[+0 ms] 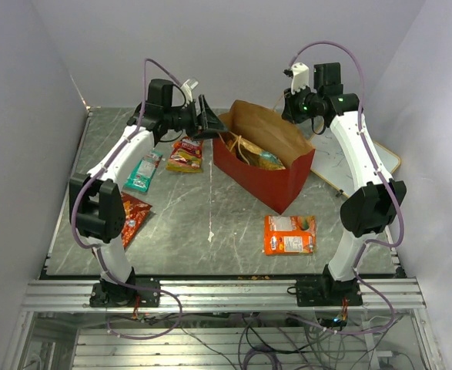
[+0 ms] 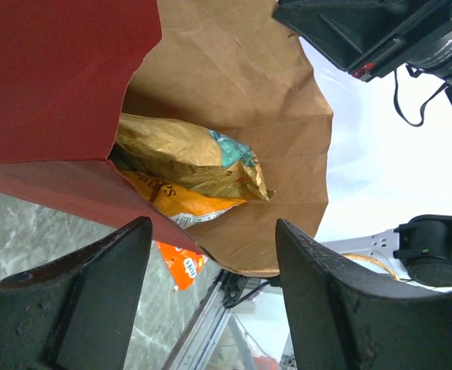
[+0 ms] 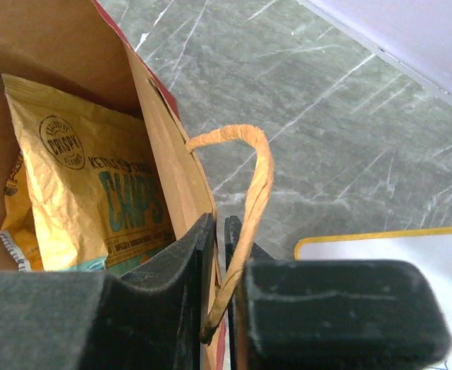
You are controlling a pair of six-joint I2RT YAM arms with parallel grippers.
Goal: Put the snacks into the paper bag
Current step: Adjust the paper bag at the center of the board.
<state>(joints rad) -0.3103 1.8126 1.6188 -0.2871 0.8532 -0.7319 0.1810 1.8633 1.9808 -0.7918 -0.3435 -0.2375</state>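
The grey marbled table (image 1: 210,223) carries everything. Near its middle, slightly toward the back, stands the paper bag (image 1: 264,173), red outside and brown inside, with its mouth open upward.

The two arms reach in from either side of it. The left gripper (image 1: 210,119) hangs just beside the bag's left rim, high above the table. From its wrist camera I can see the jaws of the left gripper (image 2: 210,231) spread wide with nothing between them, and the bag's mouth lies straight ahead.

The right gripper (image 1: 293,106) is at the bag's far right rim. In the right wrist view its fingers (image 3: 183,301) are almost together, pinching the edge of the bag's paper wall. A tan handle (image 3: 252,177) loops up just beside them.

Inside the bag lies a gold chip bag (image 2: 187,154), with an orange chip bag (image 2: 179,202) tucked beneath it.

A white board (image 1: 356,162) lies flat to the right of the bag.

On the table, an orange flat pack (image 1: 289,233) lies in front of the bag. A red Doritos bag (image 1: 133,216) sits at the left near the left arm. A teal packet (image 1: 143,171) lies behind it. Small red and yellow packets (image 1: 185,154) lie below the left gripper.
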